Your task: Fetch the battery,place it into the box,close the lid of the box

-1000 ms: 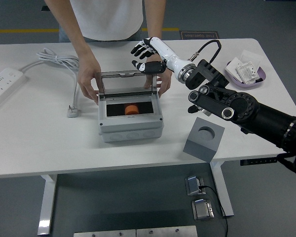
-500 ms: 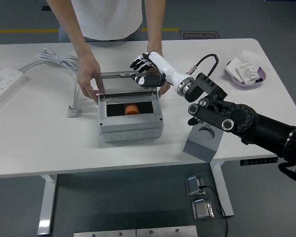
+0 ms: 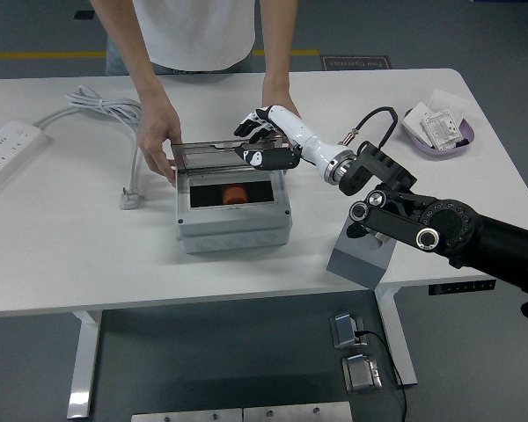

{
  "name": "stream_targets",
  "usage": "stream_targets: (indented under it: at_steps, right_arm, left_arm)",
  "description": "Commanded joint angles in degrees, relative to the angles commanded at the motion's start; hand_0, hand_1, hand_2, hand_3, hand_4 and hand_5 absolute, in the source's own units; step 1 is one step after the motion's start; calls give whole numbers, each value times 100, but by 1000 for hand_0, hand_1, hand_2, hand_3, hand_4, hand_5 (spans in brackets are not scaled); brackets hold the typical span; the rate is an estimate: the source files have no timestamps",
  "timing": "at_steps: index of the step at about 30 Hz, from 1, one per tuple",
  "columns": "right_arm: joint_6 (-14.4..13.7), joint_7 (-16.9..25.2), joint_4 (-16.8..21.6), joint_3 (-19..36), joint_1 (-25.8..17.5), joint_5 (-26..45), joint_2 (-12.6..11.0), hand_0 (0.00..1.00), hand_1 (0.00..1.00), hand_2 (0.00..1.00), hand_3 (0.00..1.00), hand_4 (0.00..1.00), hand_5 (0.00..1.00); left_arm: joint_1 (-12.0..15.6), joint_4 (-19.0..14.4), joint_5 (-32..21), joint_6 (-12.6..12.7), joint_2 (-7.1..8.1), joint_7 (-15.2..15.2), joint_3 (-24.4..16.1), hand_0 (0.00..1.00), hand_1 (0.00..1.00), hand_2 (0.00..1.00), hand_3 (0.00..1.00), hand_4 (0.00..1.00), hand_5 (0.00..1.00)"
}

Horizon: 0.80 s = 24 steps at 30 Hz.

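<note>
Grey plastic made up the rectangular junction box [image 3: 233, 215] sitting near the middle of the white table [image 3: 62, 255]. Inside its open compartment lay the small orange cylindrical battery [image 3: 235, 194], partly seen through the opening. The box's clear, smoky hinged lid [image 3: 220, 156] was tilted partway down over the opening, neither upright nor shut. The robot's right hand [image 3: 266, 141], white with black fingertips, reached in from the right on a black arm and rested on the lid's top right edge, its fingers [image 3: 249, 126] loosely spread and pressing on the lid rather than wrapped around it. A person stood at the far side of the table. One of the person's hands [image 3: 159, 141] steadied the box's far left corner, while the other hand [image 3: 280, 101] sat just behind the robot's hand. To the right of the box, well apart from it, stood a grey cube-shaped block [image 3: 361, 259] partly hidden by the arm.
</note>
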Motion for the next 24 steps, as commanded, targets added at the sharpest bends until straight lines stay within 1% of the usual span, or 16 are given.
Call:
stream_targets:
  at_steps: [4, 9, 24]
  right_arm:
    - [-18, -43, 281, -13, -92, -66, -121, 734, 610, 663, 608, 687, 209]
    - [-21, -86, 515, -31, -208, -143, -204, 732, 607, 660, 607, 686, 215]
    - [62, -186, 691, 67, -413, -215, -350, 725, 586, 651, 609, 686, 223]
  left_arm:
    - [25, 1, -47, 3, -5, -9, 29, 734, 751, 732, 745, 639, 416]
    - [45, 2, -80, 6, -12, -14, 50, 734, 750, 731, 744, 639, 417]
    - [52, 1, -108, 6, -21, -16, 59, 735, 751, 732, 742, 634, 419]
